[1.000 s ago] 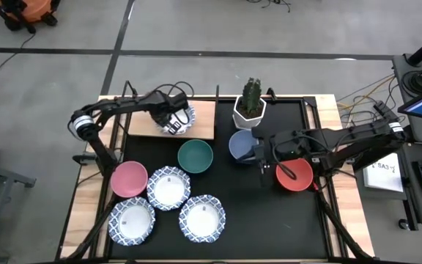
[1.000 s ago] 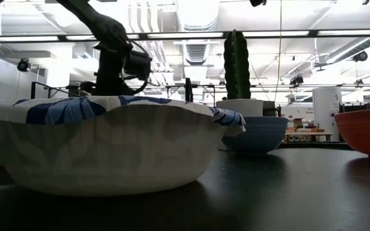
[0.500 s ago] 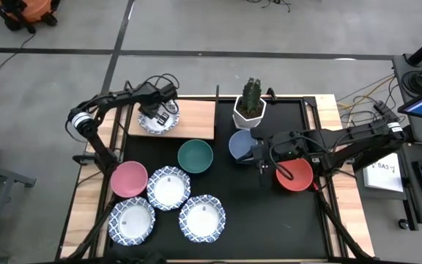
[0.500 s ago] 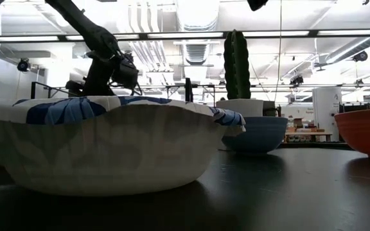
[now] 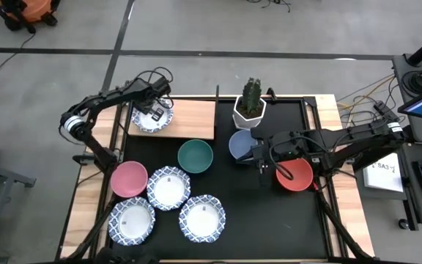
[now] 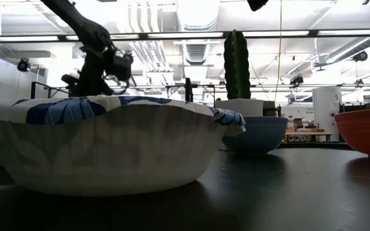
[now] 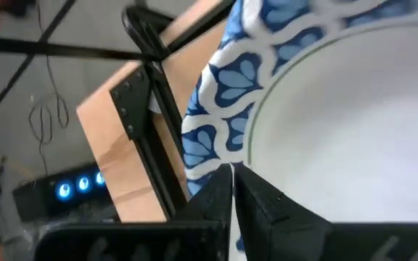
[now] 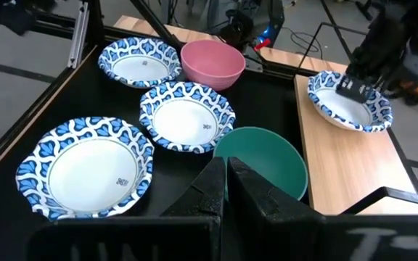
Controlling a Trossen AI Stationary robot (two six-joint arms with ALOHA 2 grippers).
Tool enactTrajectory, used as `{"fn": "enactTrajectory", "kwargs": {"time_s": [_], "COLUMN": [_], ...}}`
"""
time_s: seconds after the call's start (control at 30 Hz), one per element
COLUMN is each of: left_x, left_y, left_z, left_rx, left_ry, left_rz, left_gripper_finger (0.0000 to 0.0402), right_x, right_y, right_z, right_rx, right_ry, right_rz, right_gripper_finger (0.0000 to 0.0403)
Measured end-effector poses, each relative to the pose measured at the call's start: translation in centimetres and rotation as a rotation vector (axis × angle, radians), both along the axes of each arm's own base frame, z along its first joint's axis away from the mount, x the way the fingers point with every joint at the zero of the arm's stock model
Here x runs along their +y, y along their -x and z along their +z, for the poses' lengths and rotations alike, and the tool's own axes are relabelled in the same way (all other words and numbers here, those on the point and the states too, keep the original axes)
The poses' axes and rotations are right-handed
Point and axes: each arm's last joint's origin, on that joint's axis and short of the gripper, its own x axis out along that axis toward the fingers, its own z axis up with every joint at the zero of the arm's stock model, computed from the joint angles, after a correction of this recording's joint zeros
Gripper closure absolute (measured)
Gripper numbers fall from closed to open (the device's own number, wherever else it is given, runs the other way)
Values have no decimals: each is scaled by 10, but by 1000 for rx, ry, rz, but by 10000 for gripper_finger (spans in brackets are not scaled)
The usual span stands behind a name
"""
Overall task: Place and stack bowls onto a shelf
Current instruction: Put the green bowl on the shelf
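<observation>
Left gripper (image 5: pixel 154 110) clenched on patterned bowl (image 5: pixel 152 119) rim — bowl on shelf (image 5: pixel 193 119); right gripper (image 5: pixel 261 163) shut.

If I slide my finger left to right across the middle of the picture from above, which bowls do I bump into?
Pink bowl → green bowl → blue bowl → red bowl.

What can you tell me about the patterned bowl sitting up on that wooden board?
The bowl on the shelf is small and round, white inside with a blue-patterned scalloped rim. It sits upright at the left end of the light-brown wooden shelf, alone there. The left gripper is at its rim, fingers closed on the edge.
</observation>
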Motion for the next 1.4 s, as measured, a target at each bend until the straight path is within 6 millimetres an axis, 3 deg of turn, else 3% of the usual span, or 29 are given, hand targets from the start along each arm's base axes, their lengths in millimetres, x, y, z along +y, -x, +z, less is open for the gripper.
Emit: {"fn": "enactTrajectory", "kwargs": {"time_s": [0.13, 0.37, 0.47, 0.67, 0.87, 1.2, 1.4], "left_x": [-27, -100, -132, -178, -188, -176, -171], "left_y": [-5, -35, -44, -63, -73, -86, -94], "left_z": [30, 69, 70, 48, 29, -2, -17], "left_rx": [-190, -729, -813, -879, -838, -689, -627], "left_ry": [10, 141, 152, 207, 247, 187, 195], "left_rz": [-98, -417, -489, -457, -359, -250, -237], "left_gripper_finger": [402, 401, 402, 399, 361, 275, 244], "right_x": [0, -1, -2, -4, -6, -7, -7], "right_y": [1, 5, 10, 23, 37, 45, 44], "right_z": [-3, -30, -43, -59, -60, -54, -56], "right_rx": [33, 123, 159, 136, 68, 36, 45], "right_ry": [5, -27, -33, -37, -49, -42, -40], "right_rz": [0, -23, -30, -30, -27, -19, -19], "right_gripper_finger": [394, 394, 394, 394, 394, 394, 394]}}
